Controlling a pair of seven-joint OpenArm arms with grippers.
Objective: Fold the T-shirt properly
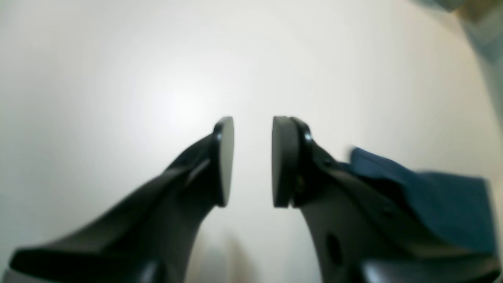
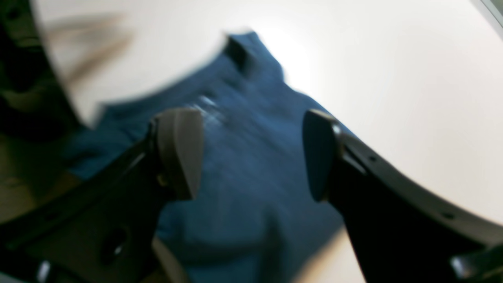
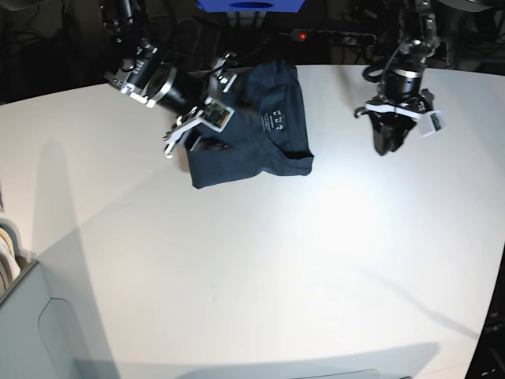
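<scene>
A bare white table (image 3: 260, 268) is being shown in the base view, with a pale bin (image 3: 16, 260) at its near left edge and dark clutter beyond its far edge. Farther back, the T-shirt (image 3: 252, 130) is being seen lying folded near the far edge. The right gripper (image 2: 251, 153) is being held wide open over the shirt, nothing gripped. Only the base view is showing the white neck label (image 3: 277, 119) sharply. The left gripper (image 1: 252, 161) is being held narrowly open above bare table.

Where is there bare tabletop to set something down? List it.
Bare: the wide stretch of table in front of the T-shirt, and the gap between shirt and left pincer. Crowded: the far edge, where the right pincer hangs over the shirt.
</scene>
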